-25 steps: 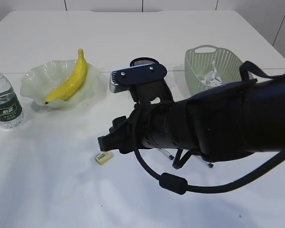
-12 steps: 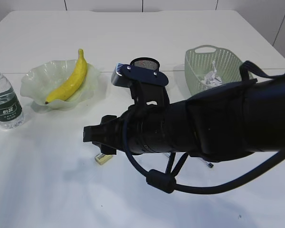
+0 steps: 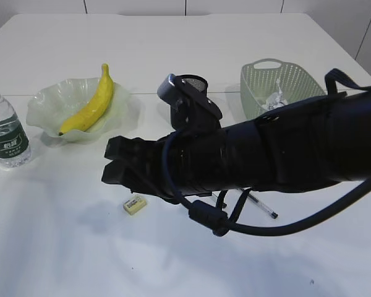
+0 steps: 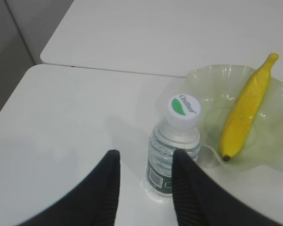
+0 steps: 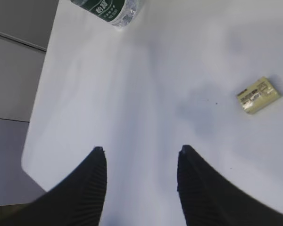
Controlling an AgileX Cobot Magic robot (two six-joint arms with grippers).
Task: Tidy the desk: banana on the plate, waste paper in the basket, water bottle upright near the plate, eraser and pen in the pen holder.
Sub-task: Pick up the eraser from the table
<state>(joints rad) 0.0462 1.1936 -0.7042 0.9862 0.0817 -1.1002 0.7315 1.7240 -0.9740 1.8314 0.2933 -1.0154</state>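
The yellow banana (image 3: 89, 102) lies on the pale green plate (image 3: 49, 102). Left of it the water bottle (image 3: 5, 133) stands upright. Crumpled waste paper (image 3: 275, 99) sits in the green basket (image 3: 284, 71). A yellow eraser (image 3: 134, 205) lies on the table, below and just right of my open right gripper (image 3: 109, 162), which hovers with nothing between its fingers. The pen (image 3: 260, 207) pokes out from under the right arm. The dark pen holder (image 3: 195, 80) is partly hidden behind that arm's wrist. In the left wrist view my left gripper (image 4: 146, 153) is open, the water bottle (image 4: 172, 150) standing just beyond its right finger.
The table's left corner and edge (image 5: 37, 117) lie well to the left of the right gripper. The right arm's black cable (image 3: 204, 216) loops low over the table near the eraser (image 5: 257, 95). A seam between two tabletops (image 4: 108, 69) runs behind the bottle and plate (image 4: 203, 89).
The right arm has swung left and rolled its wrist; its gripper now hangs left of and above the eraser. More of the pen shows. The objects have not moved.
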